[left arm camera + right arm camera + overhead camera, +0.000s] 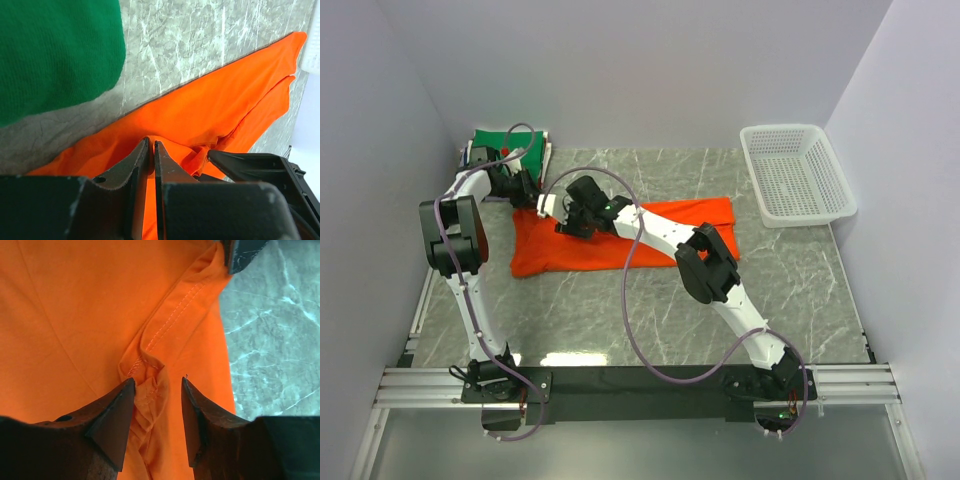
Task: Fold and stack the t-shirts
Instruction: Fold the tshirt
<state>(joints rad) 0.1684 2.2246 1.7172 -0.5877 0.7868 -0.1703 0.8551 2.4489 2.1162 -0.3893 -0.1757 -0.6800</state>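
The bright orange t-shirt (620, 236) lies spread across the middle of the table. The green t-shirt (505, 146) lies folded at the far left corner; it also shows in the left wrist view (55, 55). My left gripper (527, 190) is at the orange shirt's far left edge, shut on a pinch of its cloth (210, 110). My right gripper (572, 213) is just beside it over the shirt's upper left part, jaws open around a bunched hem (150, 385). Red and white cloth shows beneath the green shirt.
A white plastic lattice basket (796, 174) stands at the far right of the table. White walls close in the left, back and right sides. A black rail (640, 385) runs along the near edge by the arm bases.
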